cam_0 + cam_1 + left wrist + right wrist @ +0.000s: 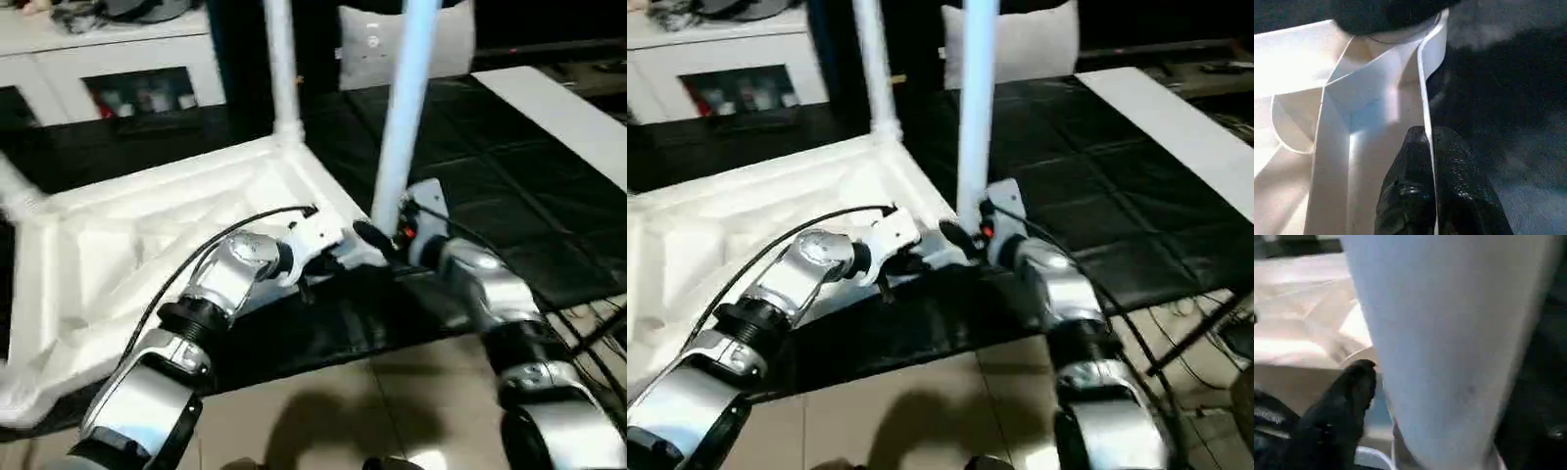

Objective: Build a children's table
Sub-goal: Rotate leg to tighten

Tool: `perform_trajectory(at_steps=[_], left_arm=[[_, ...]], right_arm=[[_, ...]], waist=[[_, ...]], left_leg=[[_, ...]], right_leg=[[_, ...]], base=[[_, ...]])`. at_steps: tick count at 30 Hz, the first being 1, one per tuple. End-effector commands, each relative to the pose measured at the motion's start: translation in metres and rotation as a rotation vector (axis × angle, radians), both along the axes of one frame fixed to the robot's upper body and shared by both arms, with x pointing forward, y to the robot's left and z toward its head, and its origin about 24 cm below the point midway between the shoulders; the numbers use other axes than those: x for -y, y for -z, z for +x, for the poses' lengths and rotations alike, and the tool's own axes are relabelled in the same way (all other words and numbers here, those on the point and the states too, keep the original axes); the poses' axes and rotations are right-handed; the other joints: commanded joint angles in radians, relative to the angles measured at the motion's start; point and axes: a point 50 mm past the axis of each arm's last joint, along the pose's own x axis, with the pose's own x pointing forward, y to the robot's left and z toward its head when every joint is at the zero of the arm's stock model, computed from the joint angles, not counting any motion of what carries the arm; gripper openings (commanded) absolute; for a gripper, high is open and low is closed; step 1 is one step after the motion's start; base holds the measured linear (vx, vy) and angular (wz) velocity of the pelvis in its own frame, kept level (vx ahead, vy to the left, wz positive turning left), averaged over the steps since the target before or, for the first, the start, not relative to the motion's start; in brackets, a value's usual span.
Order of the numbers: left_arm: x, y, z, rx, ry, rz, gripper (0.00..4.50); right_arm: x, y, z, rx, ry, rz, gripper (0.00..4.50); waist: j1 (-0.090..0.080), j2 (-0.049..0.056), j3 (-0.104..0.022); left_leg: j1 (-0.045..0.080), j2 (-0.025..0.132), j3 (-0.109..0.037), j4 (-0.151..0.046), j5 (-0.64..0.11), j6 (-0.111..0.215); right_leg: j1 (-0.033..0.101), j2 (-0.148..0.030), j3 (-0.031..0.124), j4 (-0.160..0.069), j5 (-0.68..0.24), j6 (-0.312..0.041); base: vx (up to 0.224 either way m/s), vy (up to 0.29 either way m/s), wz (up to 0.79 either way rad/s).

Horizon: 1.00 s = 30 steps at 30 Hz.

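On the black mat I see the table top lying ribbed side up, legs standing in its corner sockets. My left gripper pinches its near rim; my right gripper clasps the near right leg's base.

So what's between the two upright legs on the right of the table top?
In the left eye view, just the raised side rim of the table top runs from the far leg to the near leg; nothing else.
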Motion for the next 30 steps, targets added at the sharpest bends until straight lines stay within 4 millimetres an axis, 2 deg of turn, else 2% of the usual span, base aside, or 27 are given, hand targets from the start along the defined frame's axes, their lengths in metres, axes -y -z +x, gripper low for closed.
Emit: perform_trajectory(at_steps=[1,3,5,7,11,12,17,18,19,21,23,27,30], left_arm=[[0.0,-0.002,-0.006,0.022,0.112,0.032,0.0],[-0.006,-0.001,-0.009,0.013,0.16,0.047,0.0],[-0.011,0.0,-0.012,0.005,0.212,0.06,0.0],[-0.018,0.001,-0.016,0.006,0.29,0.09,0.0],[-0.023,0.0,-0.021,-0.008,0.375,0.1,0.0],[-0.024,0.0,-0.022,-0.01,0.389,0.1,0.0],[-0.03,0.001,-0.031,-0.051,0.494,0.129,0.0],[-0.03,0.001,-0.032,-0.056,0.503,0.129,0.0],[-0.03,0.002,-0.033,-0.058,0.507,0.129,0.0],[-0.03,0.002,-0.034,-0.061,0.515,0.125,0.0],[-0.03,0.002,-0.035,-0.066,0.524,0.119,0.0],[-0.029,0.002,-0.036,-0.07,0.539,0.113,0.0],[-0.029,0.001,-0.037,-0.072,0.541,0.111,0.0]], right_arm=[[0.005,-0.008,-0.005,0.035,-0.089,-0.002,3.69],[0.015,-0.01,-0.013,0.039,-0.179,-0.025,3.69],[0.022,-0.011,-0.023,0.033,-0.281,-0.051,3.69],[0.03,-0.011,-0.032,0.009,-0.392,-0.076,3.69],[0.035,-0.011,-0.038,-0.027,-0.486,-0.096,3.69],[0.036,-0.011,-0.039,-0.032,-0.499,-0.097,3.42],[0.034,-0.013,-0.044,-0.075,-0.619,-0.066,3.1],[0.033,-0.013,-0.045,-0.081,-0.636,-0.061,2.86],[0.033,-0.013,-0.045,-0.082,-0.642,-0.058,2.86],[0.031,-0.014,-0.044,-0.086,-0.65,-0.049,2.61],[0.03,-0.013,-0.045,-0.09,-0.666,-0.043,2.51],[0.025,-0.011,-0.045,-0.098,-0.695,-0.029,2.08],[0.023,-0.011,-0.046,-0.101,-0.705,-0.026,1.98]], waist=[[0.008,-0.005,-0.075],[0.019,-0.005,-0.073],[0.021,-0.003,-0.072],[0.023,-0.005,-0.071],[0.029,-0.004,-0.072],[0.033,-0.005,-0.073],[0.04,-0.008,-0.074],[0.041,-0.006,-0.074],[0.041,-0.01,-0.074],[0.042,-0.008,-0.073],[0.042,-0.011,-0.073],[0.042,-0.009,-0.072],[0.042,-0.008,-0.073]], left_leg=[[0.006,0.042,-0.002,-0.064,-0.203,0.101],[0.01,0.042,0.0,-0.065,-0.224,0.094],[0.01,0.043,-0.002,-0.067,-0.235,0.086],[0.01,0.043,-0.003,-0.068,-0.254,0.08],[0.011,0.045,-0.002,-0.068,-0.256,0.079],[0.009,0.045,-0.002,-0.067,-0.248,0.078],[0.011,0.05,0.0,-0.068,-0.234,0.078],[0.011,0.051,-0.001,-0.069,-0.234,0.077],[0.01,0.051,0.0,-0.069,-0.231,0.077],[0.011,0.05,0.0,-0.069,-0.23,0.074],[0.011,0.049,0.0,-0.069,-0.23,0.07],[0.011,0.049,0.0,-0.069,-0.229,0.068],[0.011,0.049,0.0,-0.069,-0.227,0.066]], right_leg=[[0.072,-0.061,0.051,-0.062,-0.247,-0.216],[0.07,-0.06,0.05,-0.068,-0.294,-0.198],[0.068,-0.062,0.05,-0.071,-0.328,-0.184],[0.067,-0.061,0.049,-0.073,-0.356,-0.175],[0.064,-0.061,0.051,-0.071,-0.347,-0.187],[0.066,-0.061,0.05,-0.069,-0.338,-0.19],[0.064,-0.062,0.052,-0.064,-0.309,-0.207],[0.064,-0.062,0.053,-0.061,-0.302,-0.211],[0.064,-0.063,0.053,-0.062,-0.304,-0.21],[0.064,-0.063,0.053,-0.062,-0.314,-0.207],[0.064,-0.063,0.053,-0.064,-0.33,-0.199],[0.063,-0.063,0.052,-0.066,-0.348,-0.191],[0.063,-0.062,0.052,-0.065,-0.346,-0.19]], base=[[0.0,0.0,0.0],[0.0,0.0,0.0],[0.0,0.0,0.0],[0.0,0.0,0.0],[0.0,0.0,0.0],[0.0,0.0,0.0],[0.0,0.0,0.0],[0.0,0.0,0.0],[0.0,0.0,0.0],[0.0,0.0,0.0],[0.0,0.0,0.0],[0.0,0.0,0.0],[0.0,0.0,0.0]])
